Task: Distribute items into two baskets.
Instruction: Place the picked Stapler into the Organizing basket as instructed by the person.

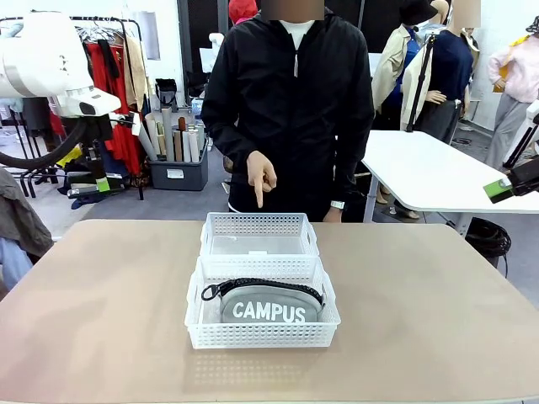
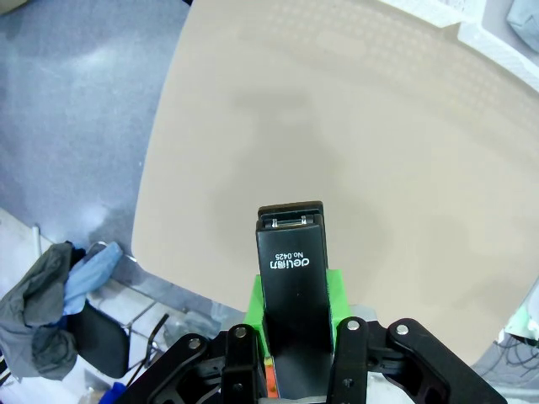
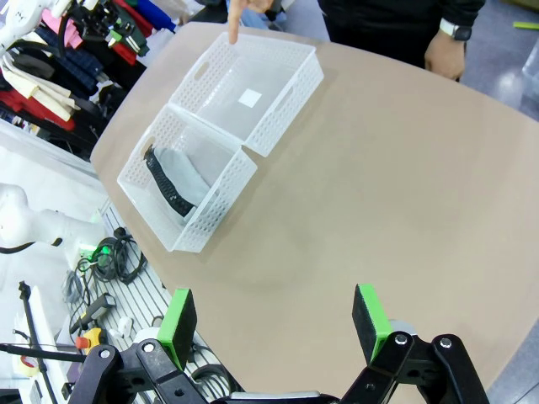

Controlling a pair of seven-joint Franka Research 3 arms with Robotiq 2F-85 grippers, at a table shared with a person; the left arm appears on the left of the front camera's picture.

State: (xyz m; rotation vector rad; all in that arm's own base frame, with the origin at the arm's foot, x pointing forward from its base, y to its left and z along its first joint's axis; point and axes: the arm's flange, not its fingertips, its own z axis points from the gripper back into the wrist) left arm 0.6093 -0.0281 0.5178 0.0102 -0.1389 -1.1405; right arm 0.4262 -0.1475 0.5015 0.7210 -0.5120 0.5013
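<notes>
Stapler (image 2: 290, 290) clamped in left hand (image 2: 295, 337); right hand (image 3: 275, 324) apart; pouch (image 1: 263, 305) in near basket (image 1: 261, 335)

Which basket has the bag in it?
The basket nearer the robot holds the grey CAMPUS pouch. The far basket, where the person's finger points, has none.
</notes>
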